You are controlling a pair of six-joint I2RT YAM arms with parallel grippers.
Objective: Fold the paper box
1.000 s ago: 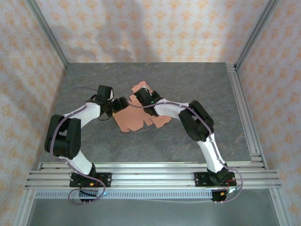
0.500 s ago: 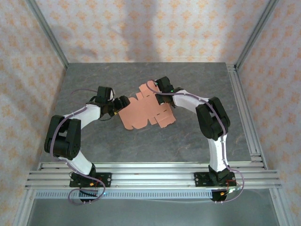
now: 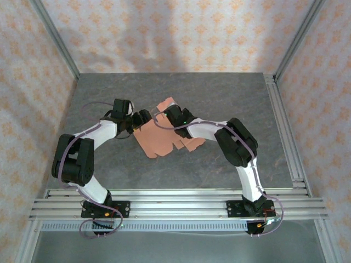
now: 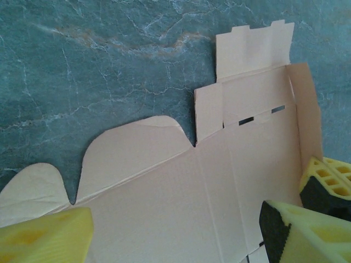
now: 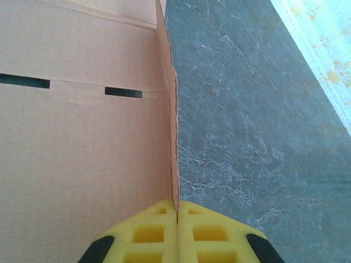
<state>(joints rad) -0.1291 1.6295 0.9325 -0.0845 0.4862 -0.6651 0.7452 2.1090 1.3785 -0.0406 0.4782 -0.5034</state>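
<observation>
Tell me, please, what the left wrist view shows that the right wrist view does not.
Left wrist: rounded flaps of the paper box and the open left gripper over the sheet. Right wrist: the right gripper shut on an upright side flap, edge-on, plus the patterned wall. Both: the pink card, its two dark slots, the grey table.

Looks like a robotics lab test cell, not a home. Walled on three sides by panels (image 3: 175, 33) printed with an orange floral pattern, framed by bare aluminium posts (image 3: 56, 41). Floored with a grey marbled desk (image 3: 219, 93). Fitted along the near edge with slotted aluminium rails (image 3: 175, 200), with a left arm (image 3: 82, 159) and a right arm (image 3: 241, 148) bolted on, cables trailing.
</observation>
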